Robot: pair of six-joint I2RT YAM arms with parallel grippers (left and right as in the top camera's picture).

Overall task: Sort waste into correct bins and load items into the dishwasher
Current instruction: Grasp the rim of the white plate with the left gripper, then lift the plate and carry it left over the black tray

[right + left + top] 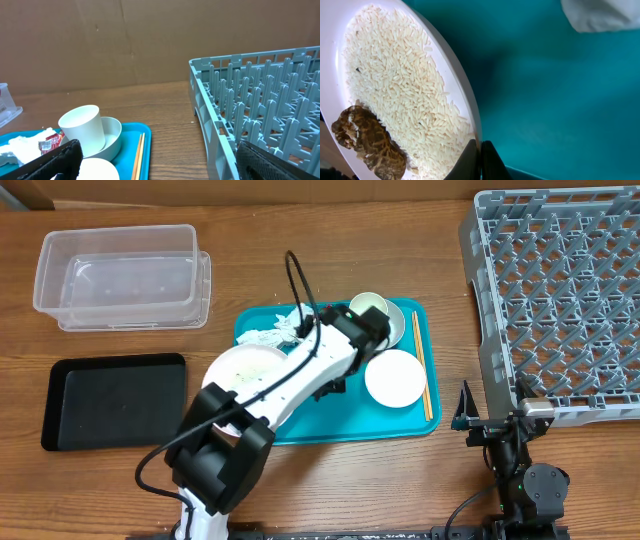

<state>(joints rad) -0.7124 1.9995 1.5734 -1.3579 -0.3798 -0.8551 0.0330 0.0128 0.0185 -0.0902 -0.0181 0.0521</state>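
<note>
The biggest worry is the plate (462, 92). The left gripper (480, 157) has only a thin bite on one edge of its rim. On a lift, the weight hanging out beyond the fingers could make the plate swing, slip free, or drop back onto the teal tray (560, 100) under the fingers. A swinging plate could also knock the bowl (395, 378), which sits near the gripper on the side away from the plate.

Next is the rice (395, 85). It lies loose, spread right up to the rim beside the fingers, so any tilt before the plate is over a bin would spill it. The tub (45, 275) and the black tray (115, 400) are both well apart from the gripper, beyond the plate.

Smallest is the brown scrap (367, 145), on the plate at the rice's edge across from the fingers, which could roll off first.

The left gripper's jaws are closed narrow, one finger inside the rim and one outside. It looks pinched on the plate's edge, though the contact sits at the bottom of the wrist view and is partly cut off.

The right gripper (162, 157) has its jaws wide and holds nothing. The rack (210, 100) is just beside it and the cup (82, 127) is off to its left.
</note>
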